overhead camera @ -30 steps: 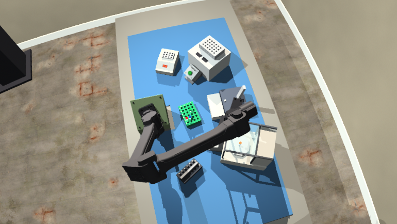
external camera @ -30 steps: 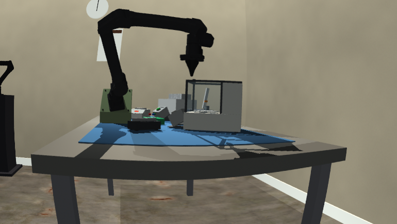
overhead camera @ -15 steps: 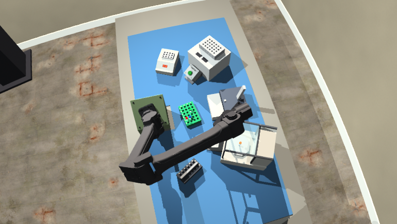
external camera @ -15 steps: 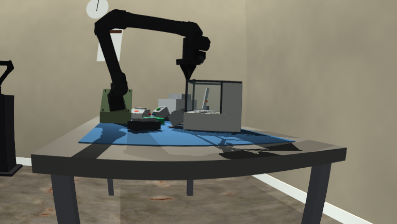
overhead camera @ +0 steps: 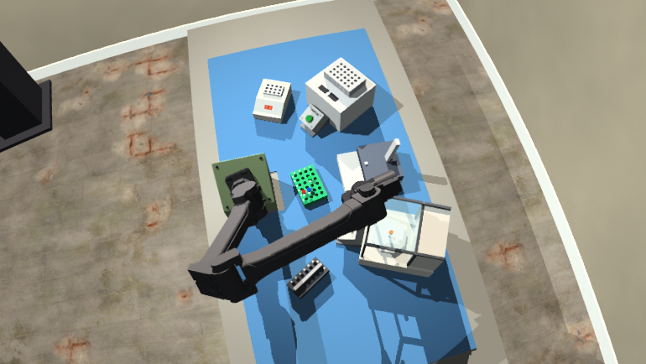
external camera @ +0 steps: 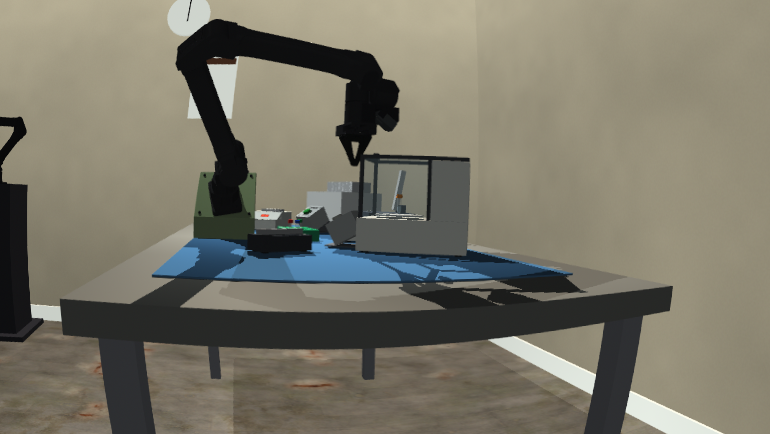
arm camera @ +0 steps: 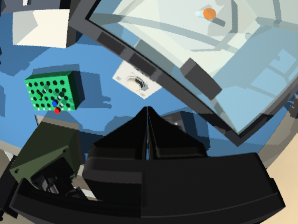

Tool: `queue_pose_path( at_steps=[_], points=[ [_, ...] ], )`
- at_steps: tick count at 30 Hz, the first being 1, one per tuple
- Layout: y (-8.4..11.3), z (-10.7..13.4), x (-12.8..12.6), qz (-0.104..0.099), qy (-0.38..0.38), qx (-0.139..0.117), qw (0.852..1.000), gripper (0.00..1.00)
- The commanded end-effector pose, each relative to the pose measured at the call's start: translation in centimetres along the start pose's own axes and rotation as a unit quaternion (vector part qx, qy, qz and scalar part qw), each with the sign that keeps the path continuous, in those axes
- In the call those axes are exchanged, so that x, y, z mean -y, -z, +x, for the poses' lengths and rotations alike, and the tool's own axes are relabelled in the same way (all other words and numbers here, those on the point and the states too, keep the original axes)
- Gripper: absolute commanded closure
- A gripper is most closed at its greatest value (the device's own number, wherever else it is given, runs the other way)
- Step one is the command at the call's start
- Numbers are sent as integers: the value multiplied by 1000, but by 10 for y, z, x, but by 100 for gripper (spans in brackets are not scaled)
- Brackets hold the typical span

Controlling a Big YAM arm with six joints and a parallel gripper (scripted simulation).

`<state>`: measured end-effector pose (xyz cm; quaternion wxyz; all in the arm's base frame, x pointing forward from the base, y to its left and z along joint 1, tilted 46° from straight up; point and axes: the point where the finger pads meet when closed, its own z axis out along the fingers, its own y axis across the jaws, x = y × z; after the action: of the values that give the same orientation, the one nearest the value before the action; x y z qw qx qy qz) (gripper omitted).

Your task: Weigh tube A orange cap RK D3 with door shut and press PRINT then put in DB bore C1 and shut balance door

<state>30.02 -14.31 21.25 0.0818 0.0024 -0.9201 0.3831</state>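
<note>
Showing orange on top, tube A point(overhead camera: 391, 231) point(external camera: 399, 196) point(arm camera: 209, 13)

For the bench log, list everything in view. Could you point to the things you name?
tube rack point(overhead camera: 309, 185) point(arm camera: 52, 91): one, green, near the arm's base; red and blue caps in it
dry block: one point(overhead camera: 273, 101), white, behind left
mixer: one point(overhead camera: 341, 92), white, back
spectrophotometer: one point(overhead camera: 373, 164), white and grey, beside the balance
balance: one point(overhead camera: 433, 232) point(external camera: 412, 236), pale, glass-boxed
orange cap: one point(overhead camera: 391, 232) point(arm camera: 209, 13), inside the balance
magnet block: one point(overhead camera: 308, 278) point(external camera: 279, 242), black, front
bench mat: one point(overhead camera: 289, 67) point(external camera: 345, 272), blue, beneath stations
arm: one point(overhead camera: 294, 239) point(external camera: 296, 51), black
tool: one point(external camera: 354, 163) point(arm camera: 147, 108), black, shut, near the balance
</note>
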Motion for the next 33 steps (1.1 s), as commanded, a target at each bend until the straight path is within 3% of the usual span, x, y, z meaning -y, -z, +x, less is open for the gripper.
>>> queue_pose_path(
  at_steps=[1,4,6,11,13,18,19,23,26,33],
  points=[
    [-7,8,2,3,-104,-2,995,100],
    [-7,9,-4,5,-121,-12,993,100],
    [-17,16,-4,3,-174,-2,985,100],
    [-18,16,-9,5,-208,-8,978,100],
    [-28,24,-10,4,-255,-2,967,100],
    [-29,24,-17,7,-309,-10,951,100],
    [-34,28,-14,4,-342,-2,940,100],
    [-39,35,-17,6,-399,-7,917,100],
    [-36,29,-23,7,-388,-5,922,100],
    [-31,25,-16,1,-397,3,918,100]
  ],
)
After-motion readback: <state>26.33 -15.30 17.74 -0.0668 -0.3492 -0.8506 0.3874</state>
